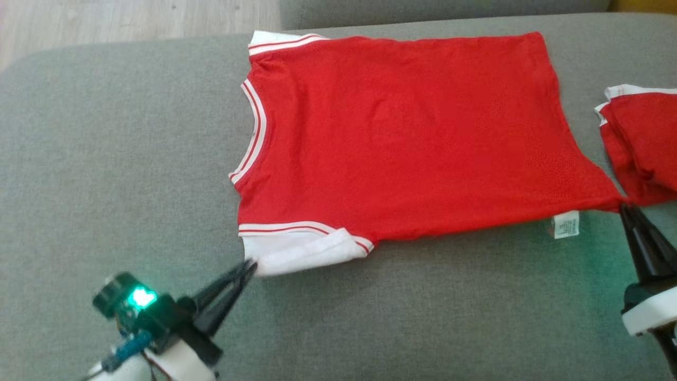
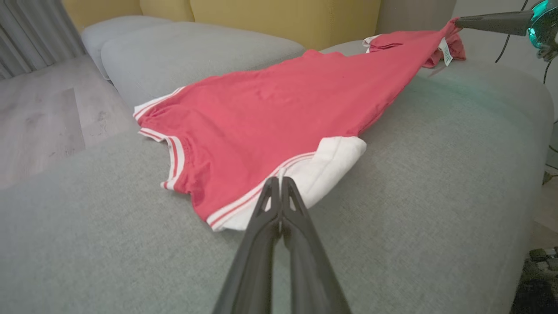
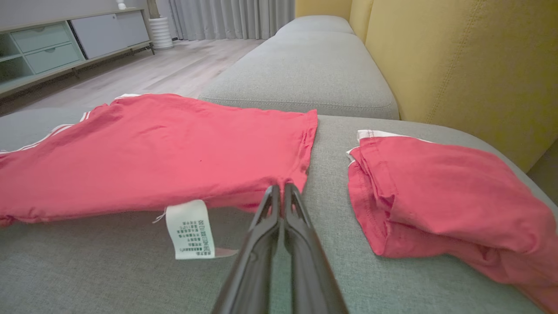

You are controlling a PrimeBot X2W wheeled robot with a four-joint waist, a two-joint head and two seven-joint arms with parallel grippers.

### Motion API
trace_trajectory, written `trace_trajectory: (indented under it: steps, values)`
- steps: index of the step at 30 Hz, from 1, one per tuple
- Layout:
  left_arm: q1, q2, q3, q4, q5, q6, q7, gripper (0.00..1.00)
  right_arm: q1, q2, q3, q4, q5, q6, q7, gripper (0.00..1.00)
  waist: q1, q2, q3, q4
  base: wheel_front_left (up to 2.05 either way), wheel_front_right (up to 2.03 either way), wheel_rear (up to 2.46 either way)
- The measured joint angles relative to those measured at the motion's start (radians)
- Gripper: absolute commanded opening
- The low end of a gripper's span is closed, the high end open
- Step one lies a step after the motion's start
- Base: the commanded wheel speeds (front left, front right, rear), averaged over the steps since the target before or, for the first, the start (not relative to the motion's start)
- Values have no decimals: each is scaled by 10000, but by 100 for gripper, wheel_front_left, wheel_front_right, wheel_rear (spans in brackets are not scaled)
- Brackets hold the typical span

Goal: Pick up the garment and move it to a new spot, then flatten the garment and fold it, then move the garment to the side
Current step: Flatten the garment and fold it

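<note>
1. While it lies spread flat on the grey sofa cushion (image 1: 106, 159), the red garment (image 1: 402, 137) is held at two ends.
2. Left gripper (image 1: 248, 267): fingers (image 2: 261, 226) together, pinching the edge of the white sleeve (image 1: 301, 251).
3. Right gripper (image 1: 625, 209): fingers clamped on the hem corner, beside the white care label (image 1: 565, 225).
4. A second red garment (image 1: 642, 148), folded, lies just beside that corner on the same cushion.

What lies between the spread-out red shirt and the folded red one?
Just bare grey cushion, seen best in the right wrist view; the right end effector pinches a corner of the shirt there.
</note>
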Motion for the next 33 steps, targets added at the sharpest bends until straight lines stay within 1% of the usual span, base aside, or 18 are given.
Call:
trace_trajectory:
  steps: [5, 9, 14, 16, 22, 27, 31, 32, 33]
  values:
    - [-1387, 4, 313, 56, 522, -42, -115, 0, -387, 65, -226, 59, -61, 0, 0, 0, 1, 0, 381, 17, 0, 0, 0]
    - [-2862, -65, 508, 487, 1034, -401, -134, 0, -1210, 50, -320, 280, -59, 0, 0, 0, 2, 0, 832, 57, 0, 0, 0]
    - [-4486, -523, 545, 1308, 1526, -796, -226, 0, -2415, -48, -167, 633, -54, 0, 2, 0, 3, 0, 1486, 68, 0, 0, 0]
    - [-5044, -694, 545, 1645, 1730, -863, -242, 0, -2917, -127, 10, 746, -54, 0, 2, 0, 3, 0, 1746, 58, 0, 0, 0]
    - [-6262, -1087, 546, 2569, 2288, -980, -420, 0, -4149, -336, 472, 1189, -33, 0, 59, 0, 4, -1, 2365, 26, 0, 0, 0]
    - [-7106, -1402, 581, 3453, 2677, -965, -585, 0, -5111, -376, 1034, 1735, 35, 0, 134, 0, 4, -1, 2911, -11, 0, 0, 0]
    - [-7423, -1616, 671, 4017, 2788, -882, -608, 0, -5731, -359, 1333, 2190, 40, 0, 130, 0, 3, -1, 3247, -49, 0, 0, 0]
    - [-7444, -1705, 715, 4171, 2784, -880, -625, 0, -5846, -345, 1386, 2313, 84, 0, 123, 13, 4, -1, 3297, -58, 0, 0, 0]
    - [-7443, -1781, 746, 4295, 2767, -878, -627, 9, -5941, -314, 1413, 2435, 134, 0, 117, 73, 4, -1, 3324, -68, 0, 0, 0]
